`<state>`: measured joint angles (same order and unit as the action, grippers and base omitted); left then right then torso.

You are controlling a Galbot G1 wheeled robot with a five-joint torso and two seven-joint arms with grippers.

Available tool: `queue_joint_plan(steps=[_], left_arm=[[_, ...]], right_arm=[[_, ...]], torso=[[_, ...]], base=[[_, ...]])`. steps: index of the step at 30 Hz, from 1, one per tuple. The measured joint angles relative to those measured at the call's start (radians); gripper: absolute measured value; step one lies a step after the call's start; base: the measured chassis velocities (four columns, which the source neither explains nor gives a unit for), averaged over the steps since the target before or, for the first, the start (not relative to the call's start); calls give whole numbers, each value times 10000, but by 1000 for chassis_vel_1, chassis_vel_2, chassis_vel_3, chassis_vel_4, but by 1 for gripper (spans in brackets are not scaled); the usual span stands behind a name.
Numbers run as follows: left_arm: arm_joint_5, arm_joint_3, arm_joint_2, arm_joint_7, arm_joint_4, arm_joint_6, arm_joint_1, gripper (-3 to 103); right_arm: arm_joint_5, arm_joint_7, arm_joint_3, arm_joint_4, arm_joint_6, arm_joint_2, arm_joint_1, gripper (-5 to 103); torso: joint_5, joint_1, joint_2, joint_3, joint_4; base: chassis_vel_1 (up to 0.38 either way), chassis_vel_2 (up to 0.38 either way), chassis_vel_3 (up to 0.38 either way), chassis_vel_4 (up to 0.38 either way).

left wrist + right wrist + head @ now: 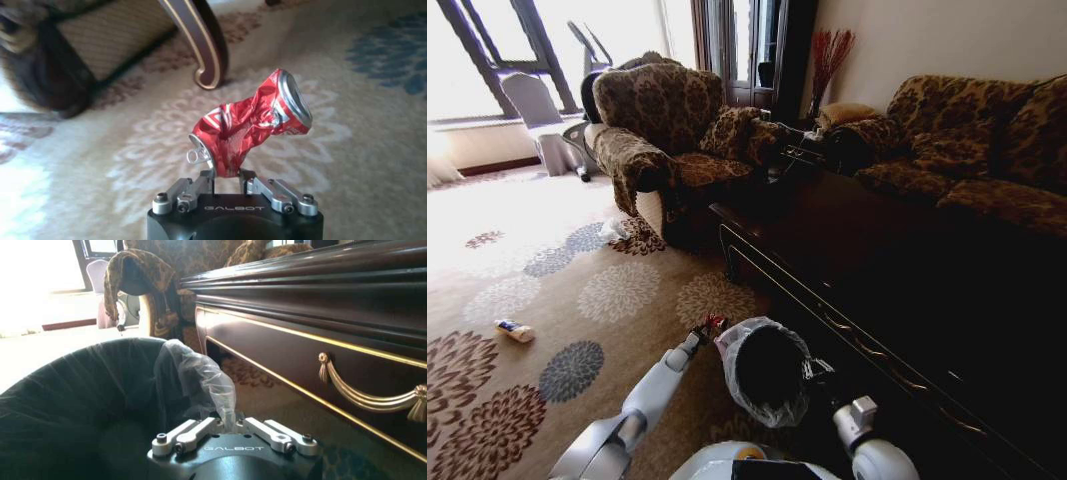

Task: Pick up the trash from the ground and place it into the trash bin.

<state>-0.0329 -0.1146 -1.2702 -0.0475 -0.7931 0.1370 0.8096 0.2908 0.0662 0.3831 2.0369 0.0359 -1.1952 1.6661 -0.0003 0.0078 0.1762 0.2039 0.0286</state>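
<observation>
1. Left wrist view gives me the left gripper (225, 176) clamped on the lower edge of a crushed red drink can (250, 131), which it holds up clear of the patterned carpet (100, 145).
2. From the head camera I see that can just beside the far-left rim of the trash bin (767, 372), not yet over the opening as far as I can judge.
3. My right gripper (227, 426) is pinched shut on a fold of the whitish liner bag (200, 377) at the bin's rim, steadying it next to the dark wooden table (313, 315).
4. Out on the carpet to my left lies a small cream-coloured plastic bottle (515, 329), well apart from the bin. A white plastic bag (613, 230) sits by the foot of the armchair (662, 130).
5. Risks I see:
   - The grip takes only a thin crumpled edge, so the can could twist or slip out if I swing fast.
   - Releasing too early would drop it outside the rim onto the carpet.
   - A tug from the right arm could pull the liner off the rim or tip the light bin.
</observation>
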Motion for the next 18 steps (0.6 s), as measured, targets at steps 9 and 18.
queue_joint_plan(steps=[9, 18], left_arm=[[373, -443, 723, 528, -1230, 253, 549, 22], [968, -401, 1321, 378, -3022, 291, 730, 22]], right_arm=[[84, -86, -252, -891, 102, -16, -901, 4], [91, -174, -238, -1980, 142, -216, -1686, 4]], torso=[[1, 0, 0, 0, -1], [-1, 0, 0, 0, -5]], base=[[0, 0, 0, 0], [0, 0, 0, 0]])
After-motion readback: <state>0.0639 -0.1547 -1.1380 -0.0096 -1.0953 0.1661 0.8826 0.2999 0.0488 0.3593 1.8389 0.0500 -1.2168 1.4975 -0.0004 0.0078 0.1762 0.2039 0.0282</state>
